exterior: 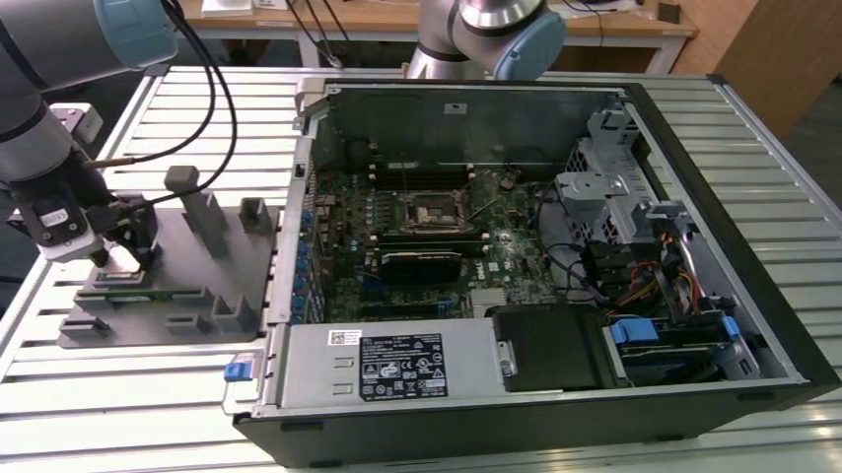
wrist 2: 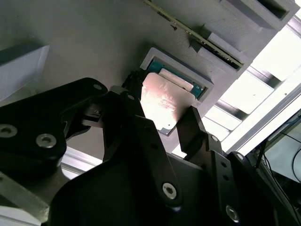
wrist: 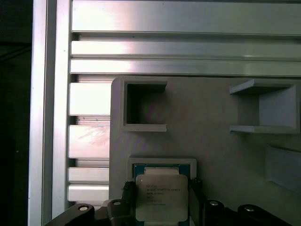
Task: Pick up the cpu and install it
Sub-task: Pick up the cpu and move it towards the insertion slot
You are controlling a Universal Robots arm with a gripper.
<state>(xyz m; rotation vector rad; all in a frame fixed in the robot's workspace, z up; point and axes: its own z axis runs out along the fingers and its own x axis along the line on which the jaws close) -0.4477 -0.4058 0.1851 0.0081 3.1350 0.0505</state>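
Pinching the cpu [wrist 2: 165,107] by two opposite edges, the gripper [wrist 2: 162,101] has its black fingers [wrist 2: 193,127] closed narrow on the chip. In both wrist views the cpu sits in its square pocket [wrist: 162,164] in the grey tray [wrist: 211,141] (looks tipped up a bit, with its own teal board peeking out). The tray sits on the slatted worktop [exterior: 132,394] at the exterior view's left. Well apart, toward the exterior view's right, lies the open case [exterior: 684,296] with its board's socket [exterior: 428,212].
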